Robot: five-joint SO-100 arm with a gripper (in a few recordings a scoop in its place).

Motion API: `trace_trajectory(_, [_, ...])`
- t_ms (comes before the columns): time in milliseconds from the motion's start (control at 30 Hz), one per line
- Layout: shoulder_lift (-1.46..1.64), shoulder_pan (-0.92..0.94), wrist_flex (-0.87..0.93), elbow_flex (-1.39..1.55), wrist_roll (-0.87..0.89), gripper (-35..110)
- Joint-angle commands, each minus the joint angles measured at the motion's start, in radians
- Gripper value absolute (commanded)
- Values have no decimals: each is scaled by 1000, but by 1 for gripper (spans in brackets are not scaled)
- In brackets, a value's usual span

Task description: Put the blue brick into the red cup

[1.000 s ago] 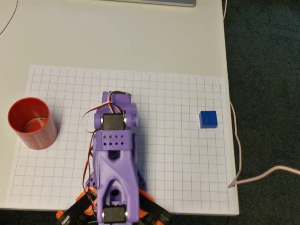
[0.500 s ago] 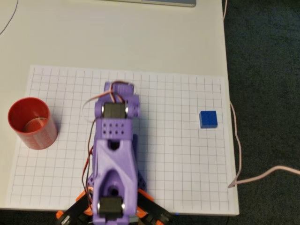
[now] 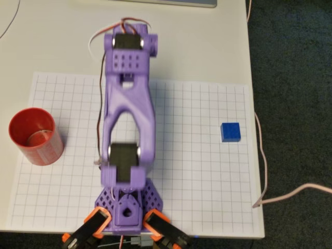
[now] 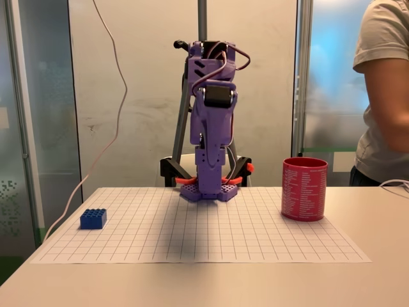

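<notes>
Overhead, we see the blue brick (image 3: 230, 132) at right and the red cup (image 3: 34, 136) at left, well apart. The pincer stands shut.

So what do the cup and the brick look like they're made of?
The red cup looks like thin plastic with a slight sheen: uniform red, faint pale printing round its wall. The blue brick looks like hard moulded plastic, probably a toy block: saturated blue, crisp edges, small studs on top in the fixed view.

purple arm (image 4: 211, 128) reaching out from its base
</notes>
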Motion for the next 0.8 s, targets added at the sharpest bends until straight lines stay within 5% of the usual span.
trace_trajectory(0, [-149,38,-11,-172,40,0])
trace_trajectory(267, [-437,239,-20,-327,232,0])
trace_trajectory(767, [-463,778,-11,-377,655,0])
